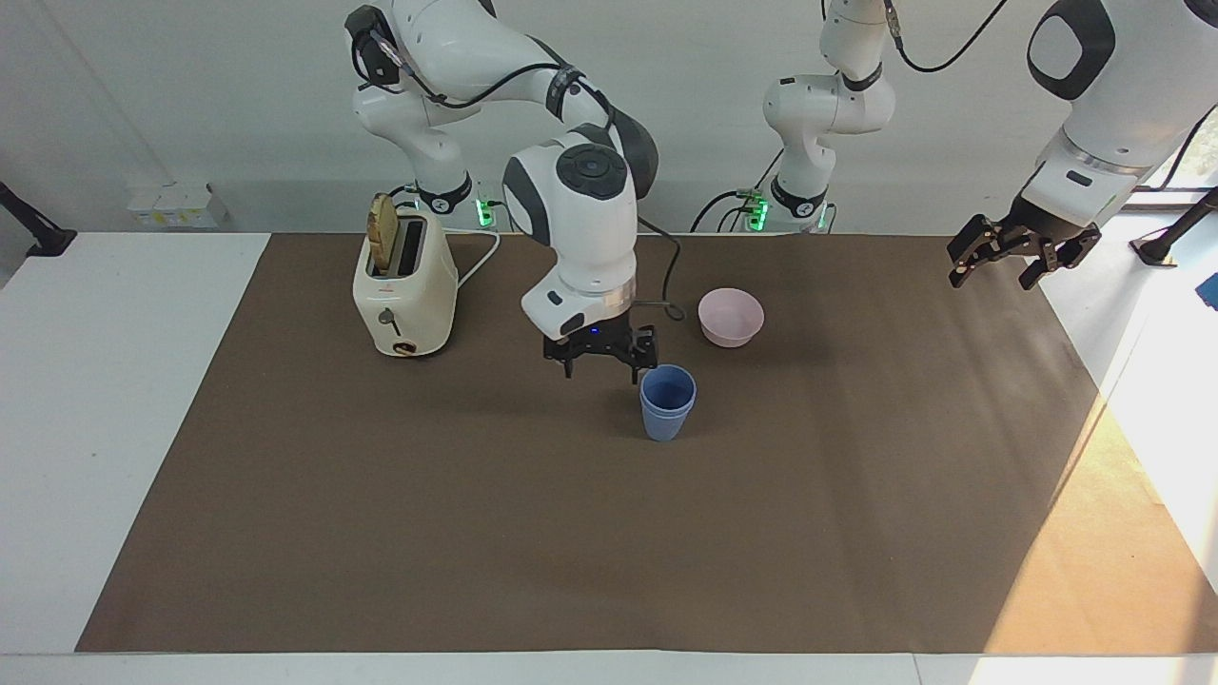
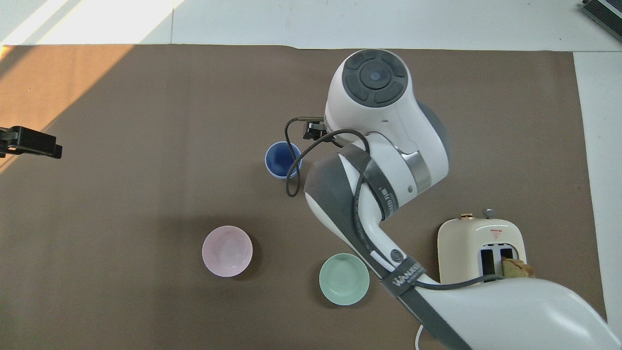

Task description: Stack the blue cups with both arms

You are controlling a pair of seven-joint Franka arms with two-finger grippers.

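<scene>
The two blue cups [image 1: 667, 402] stand nested, one inside the other, upright on the brown mat in the middle of the table; they also show in the overhead view [image 2: 283, 159]. My right gripper [image 1: 601, 357] hangs open and empty well above the mat, beside the cups toward the right arm's end, not touching them. In the overhead view its wrist hides most of it. My left gripper [image 1: 999, 257] waits open and empty, raised over the mat's edge at the left arm's end; it also shows in the overhead view [image 2: 29, 146].
A pale pink bowl [image 1: 731, 317] sits nearer to the robots than the cups. A teal-green bowl [image 2: 344, 279] sits beside it, hidden by the right arm in the facing view. A cream toaster [image 1: 404, 285] holding a bread slice stands toward the right arm's end.
</scene>
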